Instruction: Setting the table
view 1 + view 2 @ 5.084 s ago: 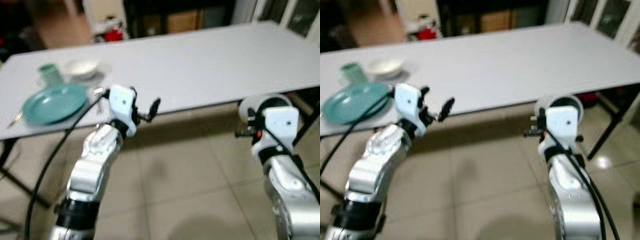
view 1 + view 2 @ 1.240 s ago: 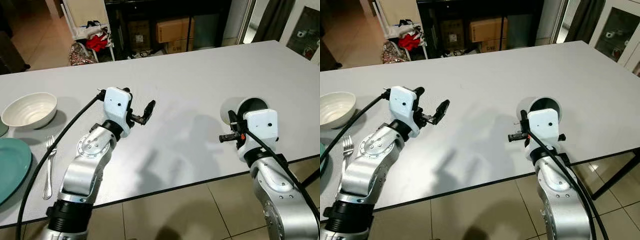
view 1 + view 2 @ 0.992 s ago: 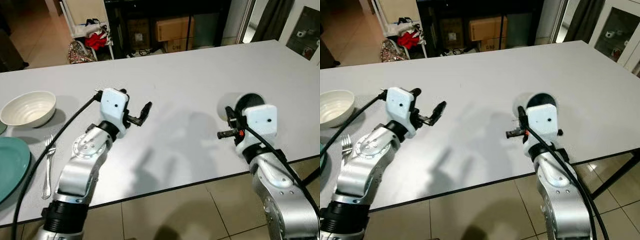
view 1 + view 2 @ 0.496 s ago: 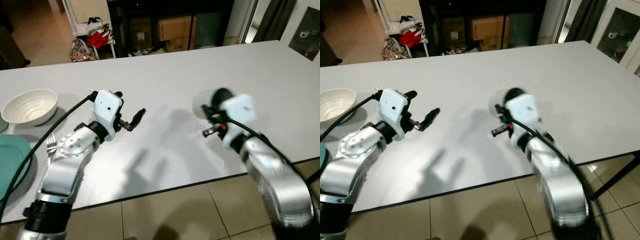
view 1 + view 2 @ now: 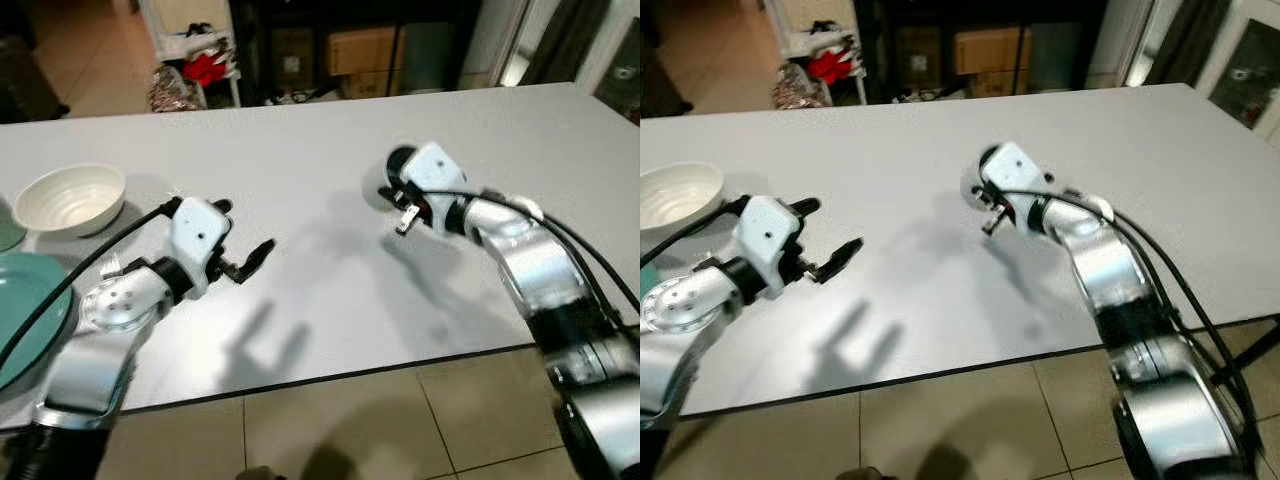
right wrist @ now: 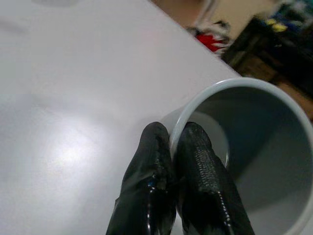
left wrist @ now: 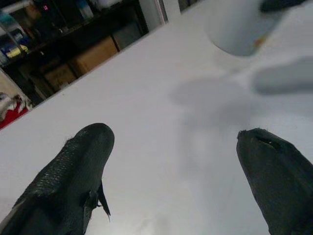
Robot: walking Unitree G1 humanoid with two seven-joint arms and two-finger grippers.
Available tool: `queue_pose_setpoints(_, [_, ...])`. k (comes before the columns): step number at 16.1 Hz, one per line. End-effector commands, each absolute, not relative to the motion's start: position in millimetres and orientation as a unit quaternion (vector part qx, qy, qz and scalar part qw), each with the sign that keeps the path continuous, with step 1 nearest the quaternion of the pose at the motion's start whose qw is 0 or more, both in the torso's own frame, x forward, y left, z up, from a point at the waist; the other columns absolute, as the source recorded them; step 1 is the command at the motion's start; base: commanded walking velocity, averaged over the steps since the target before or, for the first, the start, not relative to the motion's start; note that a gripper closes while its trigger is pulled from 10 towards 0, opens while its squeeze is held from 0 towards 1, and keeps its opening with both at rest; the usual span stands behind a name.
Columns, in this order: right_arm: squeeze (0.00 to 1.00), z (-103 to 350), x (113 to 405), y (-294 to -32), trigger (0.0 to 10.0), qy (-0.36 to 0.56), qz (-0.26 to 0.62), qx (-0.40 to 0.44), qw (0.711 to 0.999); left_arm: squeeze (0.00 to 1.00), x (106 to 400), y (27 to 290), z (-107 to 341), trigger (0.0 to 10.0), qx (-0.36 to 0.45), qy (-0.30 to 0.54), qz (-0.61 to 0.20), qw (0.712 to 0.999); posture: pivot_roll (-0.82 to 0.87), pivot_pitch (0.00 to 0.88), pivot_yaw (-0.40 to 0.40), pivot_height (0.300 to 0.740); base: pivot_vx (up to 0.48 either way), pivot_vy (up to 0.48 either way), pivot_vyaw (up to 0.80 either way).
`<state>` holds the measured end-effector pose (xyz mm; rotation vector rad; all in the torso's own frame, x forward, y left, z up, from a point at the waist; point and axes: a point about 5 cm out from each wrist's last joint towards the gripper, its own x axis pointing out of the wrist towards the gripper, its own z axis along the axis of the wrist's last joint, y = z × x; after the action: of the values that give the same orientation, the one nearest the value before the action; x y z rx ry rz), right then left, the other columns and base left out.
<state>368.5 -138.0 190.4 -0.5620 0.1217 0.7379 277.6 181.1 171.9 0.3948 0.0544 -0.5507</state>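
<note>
My right gripper (image 6: 174, 147) is shut on the rim of a pale grey cup (image 6: 247, 147), one finger inside and one outside. The cup (image 5: 384, 187) hangs tilted a little above the middle of the white table (image 5: 330, 320), its shadow on the tabletop beneath. It also appears in the left wrist view as a pale cup (image 7: 238, 27) ahead of the left fingers. My left gripper (image 5: 240, 232) stands open over the table's left part, nothing between its fingers (image 7: 73, 166).
A white bowl (image 5: 70, 198) sits at the far left, and a teal plate (image 5: 22, 318) lies nearer the front-left edge. Beyond the table are dark shelves with cardboard boxes (image 5: 365, 48). The table's front edge runs just below both arms.
The right arm has swung the cup leftward and farther in over the table. The left arm has drifted left and lower, still open.
</note>
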Motion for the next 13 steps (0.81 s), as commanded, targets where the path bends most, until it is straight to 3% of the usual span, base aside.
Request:
queue_pose_setpoints(1, [0.00, 192.4, 374.1, -133.3, 10.0, 0.059, 0.377, -0.281, 0.881, 0.00, 273.4, 184.1, 176.3, 10.0, 0.196, 0.027, -0.276, 0.941, 0.13, 0.000, 0.013, 0.740, 0.000, 0.000, 0.00])
queue_pose_setpoints(4, [0.00, 191.8, 391.1, -122.3, 10.0, 0.090, 0.424, -0.308, 0.847, 0.00, 257.8, 189.9, 177.4, 10.0, 0.207, 0.047, -0.287, 0.934, 0.17, 0.000, 0.002, 0.740, 0.000, 0.000, 0.00])
queue_pose_setpoints(7, [0.00, 193.3, 395.5, -116.0, 10.0, 0.095, 0.430, -0.319, 0.839, 0.00, 247.9, 189.2, 177.1, 10.0, 0.207, 0.058, -0.298, 0.930, 0.18, 0.000, -0.008, 0.740, 0.000, 0.000, 0.00])
queue_pose_setpoints(13, [0.00, 176.9, 392.9, -110.5, 10.0, 0.127, 0.459, -0.372, 0.797, 0.00, 235.7, 188.4, 177.7, 10.0, 0.208, 0.075, -0.309, 0.925, 0.20, 0.000, -0.016, 0.740, 0.000, 0.000, 0.00])
